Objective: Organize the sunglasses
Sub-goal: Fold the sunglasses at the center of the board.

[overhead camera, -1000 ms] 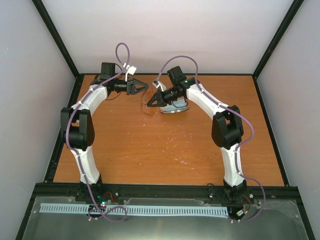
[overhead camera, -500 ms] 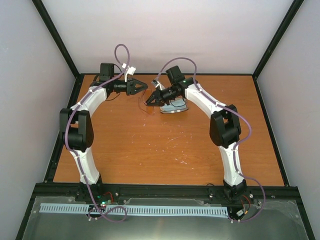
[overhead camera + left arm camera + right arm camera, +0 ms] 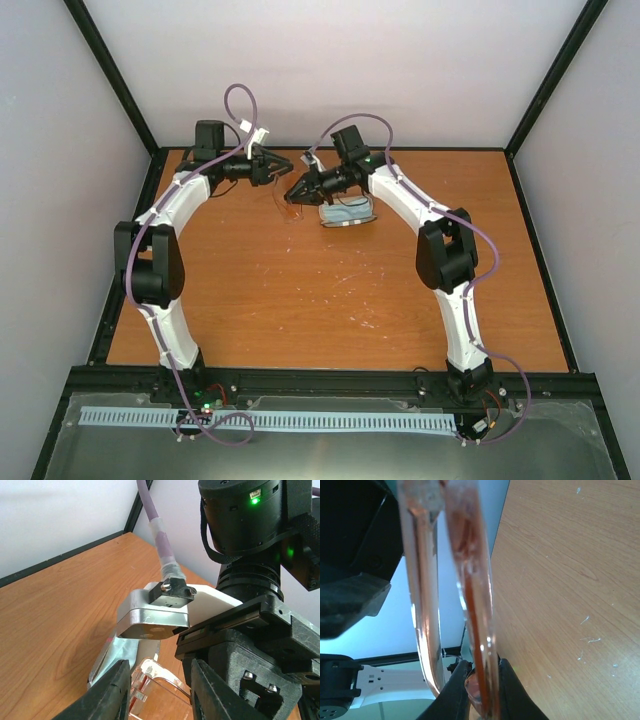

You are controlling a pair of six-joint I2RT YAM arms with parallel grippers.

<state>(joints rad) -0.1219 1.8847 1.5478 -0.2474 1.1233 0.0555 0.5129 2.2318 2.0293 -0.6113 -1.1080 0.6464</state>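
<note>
Right wrist view, right gripper (image 3: 482, 684) pinching sunglasses (image 3: 476, 605)

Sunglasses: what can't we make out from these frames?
- Top external: sunglasses too small, partly hidden by the right pincer; arms folded or not unclear.
- Left wrist: bottom edge cuts them off; contact with left pincer unclear.
- Right wrist: extreme close-up, only a blurred frame strip.

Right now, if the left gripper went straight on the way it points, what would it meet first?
Likely the orange-pink translucent sunglasses in the jaws of the right gripper, just ahead; depth unclear.
</note>
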